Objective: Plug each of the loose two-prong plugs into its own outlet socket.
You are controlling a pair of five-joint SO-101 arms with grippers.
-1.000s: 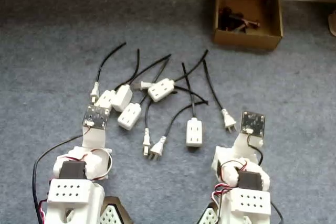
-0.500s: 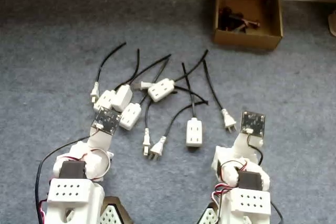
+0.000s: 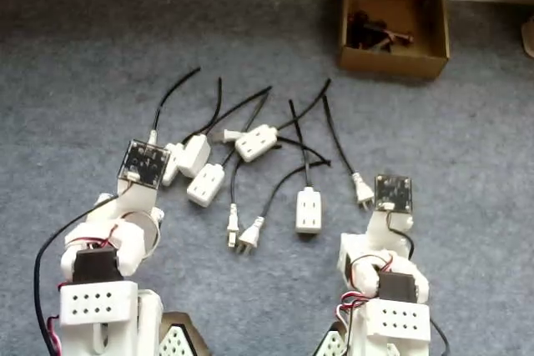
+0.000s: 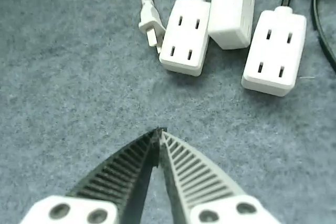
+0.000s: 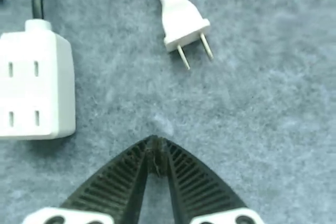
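Ahead of my right gripper (image 5: 154, 142), clenched empty: loose plug (image 5: 181, 22). Left gripper (image 4: 159, 134) clenched too. Approach step, I judge; next open, straddle plug.

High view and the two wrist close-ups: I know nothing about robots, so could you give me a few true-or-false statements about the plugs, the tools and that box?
The right tool is shut and holds nothing. True.
The left tool grips a plug. False: it is shut on nothing, over bare carpet.
The white two-prong plug near the right tool lies loose, prongs bare. True.
The cardboard box is empty. False: dark items lie inside.
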